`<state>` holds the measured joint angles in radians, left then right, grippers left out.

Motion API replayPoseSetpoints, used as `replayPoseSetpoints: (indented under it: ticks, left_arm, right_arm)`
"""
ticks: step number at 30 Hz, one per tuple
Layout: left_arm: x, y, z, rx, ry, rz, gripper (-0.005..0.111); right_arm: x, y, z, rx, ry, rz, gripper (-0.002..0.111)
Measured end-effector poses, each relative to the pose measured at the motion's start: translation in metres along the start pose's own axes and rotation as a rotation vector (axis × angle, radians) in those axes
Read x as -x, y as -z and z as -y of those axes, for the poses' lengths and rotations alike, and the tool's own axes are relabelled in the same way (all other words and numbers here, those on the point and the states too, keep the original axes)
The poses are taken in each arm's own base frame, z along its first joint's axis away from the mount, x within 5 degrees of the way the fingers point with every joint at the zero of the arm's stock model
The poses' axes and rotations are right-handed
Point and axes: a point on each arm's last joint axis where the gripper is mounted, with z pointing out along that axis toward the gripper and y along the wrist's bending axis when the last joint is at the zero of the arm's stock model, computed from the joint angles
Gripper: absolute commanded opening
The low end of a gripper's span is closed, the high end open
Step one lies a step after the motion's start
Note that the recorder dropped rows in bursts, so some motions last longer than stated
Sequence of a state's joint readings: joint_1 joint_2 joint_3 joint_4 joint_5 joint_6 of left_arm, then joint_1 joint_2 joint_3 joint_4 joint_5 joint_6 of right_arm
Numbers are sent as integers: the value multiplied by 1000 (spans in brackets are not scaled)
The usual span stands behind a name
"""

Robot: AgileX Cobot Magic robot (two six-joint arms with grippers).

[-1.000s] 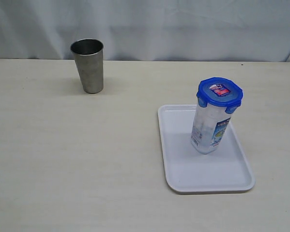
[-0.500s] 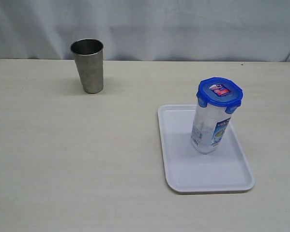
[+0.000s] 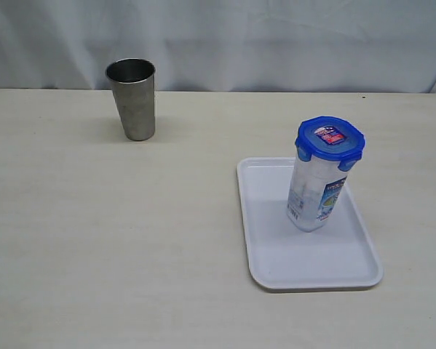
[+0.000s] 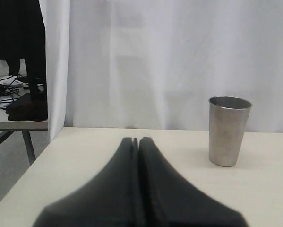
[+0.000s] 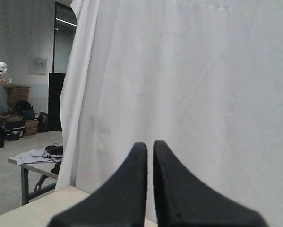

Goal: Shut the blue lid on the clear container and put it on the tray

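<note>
The clear container (image 3: 314, 195) stands upright on the white tray (image 3: 276, 254), toward its far right part, with the blue lid (image 3: 330, 138) seated on top and its clip tabs folded down. Neither arm shows in the exterior view. In the left wrist view my left gripper (image 4: 136, 141) is shut with nothing in it, well above the table and well away from the tray. My right gripper (image 5: 150, 144) is also shut and empty, facing the white curtain; container, lid and tray are out of both wrist views.
A grey steel tumbler (image 3: 132, 98) stands at the back left of the table, also the tumbler (image 4: 228, 130) ahead of the left gripper. A white curtain (image 3: 276, 36) hangs behind the table. A side table with cables (image 4: 9, 101) lies beyond the edge.
</note>
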<state>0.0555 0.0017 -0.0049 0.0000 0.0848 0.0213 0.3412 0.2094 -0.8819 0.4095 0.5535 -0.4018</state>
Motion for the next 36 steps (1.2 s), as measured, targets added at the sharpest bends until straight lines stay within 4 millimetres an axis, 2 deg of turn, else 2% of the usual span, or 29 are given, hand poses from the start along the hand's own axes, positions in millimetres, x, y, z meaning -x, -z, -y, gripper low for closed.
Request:
replayPoseSetpoints:
  ticks: [6, 12, 20, 36]
  left_arm:
    - [-7, 0, 0, -1, 0, -66, 0]
    - [-19, 2, -1, 2, -35, -206, 0]
    - [-21, 2, -1, -3, -96, -222, 0]
    - [-21, 2, -1, -3, -98, -224, 0]
  right_arm:
    - [0, 0, 0, 0, 0, 0, 5]
    - [0, 0, 0, 0, 0, 0, 5]
    - [0, 0, 0, 0, 0, 0, 5]
    - [0, 0, 0, 0, 0, 0, 5]
